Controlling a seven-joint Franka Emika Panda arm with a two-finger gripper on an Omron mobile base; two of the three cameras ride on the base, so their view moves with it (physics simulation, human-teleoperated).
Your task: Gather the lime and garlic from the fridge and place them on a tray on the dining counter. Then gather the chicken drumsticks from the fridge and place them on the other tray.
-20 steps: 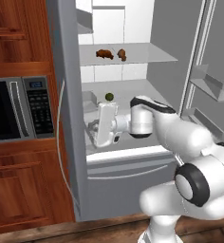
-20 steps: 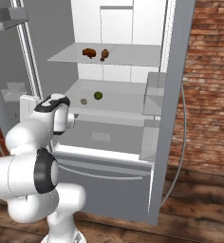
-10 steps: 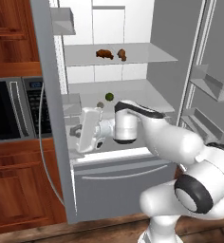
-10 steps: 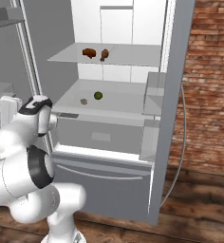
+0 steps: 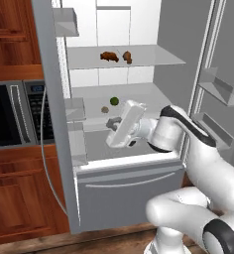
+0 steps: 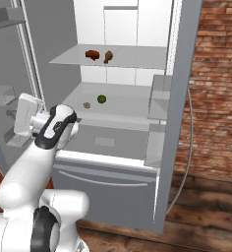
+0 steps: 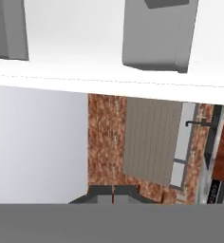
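Inside the open fridge [image 5: 139, 163], on its upper glass shelf [image 5: 153, 58], lie the two chicken drumsticks [image 5: 109, 56], reddish-brown and close together; the right base view shows them too [image 6: 92, 54], near the shelf's left half. One level down, on the white middle shelf [image 6: 128, 106], sits the lime [image 5: 114, 100], a small dark green ball, with the pale garlic [image 5: 104, 109] just beside it toward the front left. From the right base camera the lime [image 6: 101, 99] lies to the right of the garlic [image 6: 87, 105], the two apart but near.

The tool [image 5: 112, 122] hangs in front of the middle shelf, at the left half of the fridge opening, below and in front of the lime and garlic, touching neither. Its fingertips [image 7: 113, 193] are pressed together with nothing between them, so it is clenched and empty. In the right base view the white hand [image 6: 23, 115] stands left of the fridge interior, before the left door [image 6: 10, 74].

Both doors stand open, their bins [image 5: 214, 89] facing outward. Beside the fridge are wooden cabinets [image 5: 10, 30] with a built-in microwave [image 5: 12, 114], and on the other side a red brick wall [image 6: 218, 88].
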